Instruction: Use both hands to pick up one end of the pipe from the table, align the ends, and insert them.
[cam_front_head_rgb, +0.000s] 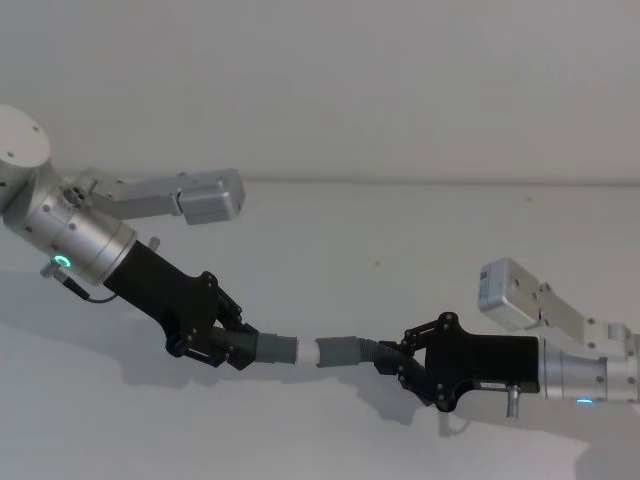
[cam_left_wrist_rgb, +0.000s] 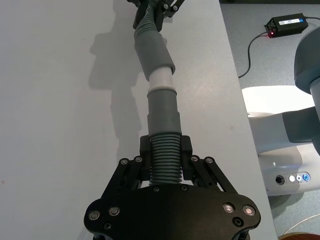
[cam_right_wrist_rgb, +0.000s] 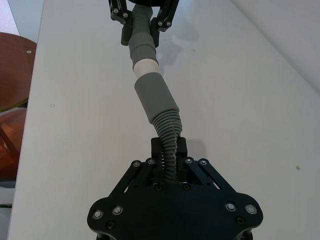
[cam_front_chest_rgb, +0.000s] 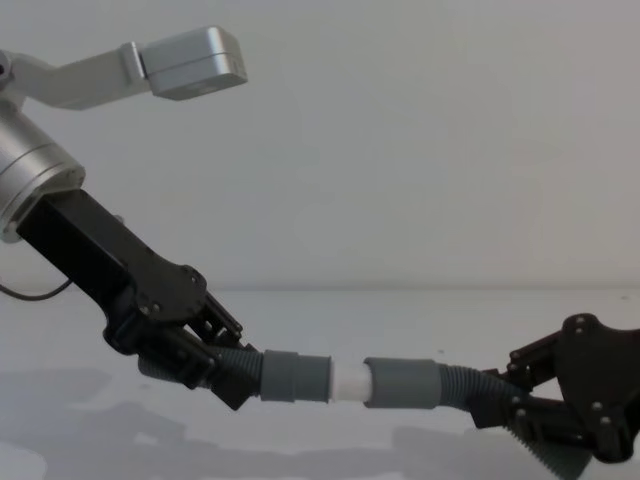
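Note:
Both pipe pieces hang a little above the white table (cam_front_head_rgb: 400, 230), end to end in a nearly straight line. My left gripper (cam_front_head_rgb: 240, 348) is shut on the ribbed part of the left piece (cam_front_head_rgb: 278, 348), seen close in the left wrist view (cam_left_wrist_rgb: 165, 165). That piece's white tip (cam_front_head_rgb: 307, 352) meets the mouth of the wider grey socket (cam_front_head_rgb: 345, 352) of the right piece. A band of white tip (cam_front_chest_rgb: 348, 381) shows between the two cuffs. My right gripper (cam_front_head_rgb: 388, 358) is shut on the right piece's ribbed hose (cam_right_wrist_rgb: 170, 145), which bends slightly behind its cuff (cam_right_wrist_rgb: 155, 97).
The table's edge runs down the right of the left wrist view, with a black power box (cam_left_wrist_rgb: 287, 22) and cable on the floor beyond and the robot's white base (cam_left_wrist_rgb: 285, 145). A brown wooden seat (cam_right_wrist_rgb: 12, 65) stands off the table's other side.

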